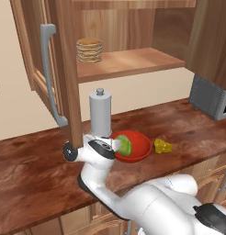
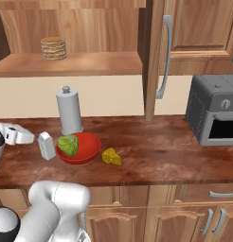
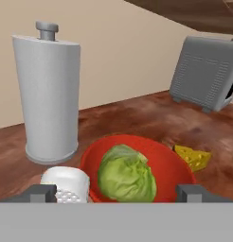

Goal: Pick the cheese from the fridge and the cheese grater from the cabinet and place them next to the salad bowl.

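Note:
The cheese grater (image 2: 46,145) stands upright on the counter just left of the red salad bowl (image 2: 90,150), which holds a green lettuce head (image 2: 67,145). The yellow cheese (image 2: 111,156) lies on the counter right of the bowl. My gripper (image 2: 32,138) is open, left of the grater and pointing at it and the bowl. In the hand view the grater (image 3: 66,184) sits just inside the left fingertip (image 3: 42,193), with the bowl (image 3: 158,153), the lettuce (image 3: 125,175) and the cheese (image 3: 193,157) ahead. The open gripper (image 3: 116,194) holds nothing. The cabinet (image 1: 133,62) hangs above.
A tall grey cylinder with a knob (image 2: 69,113) stands behind the grater. The open cabinet door (image 1: 69,69) with its bar handle (image 1: 50,73) hangs over my hand (image 1: 101,149). Tan discs (image 1: 89,49) sit on the cabinet shelf. A grey microwave (image 2: 215,111) stands at the right.

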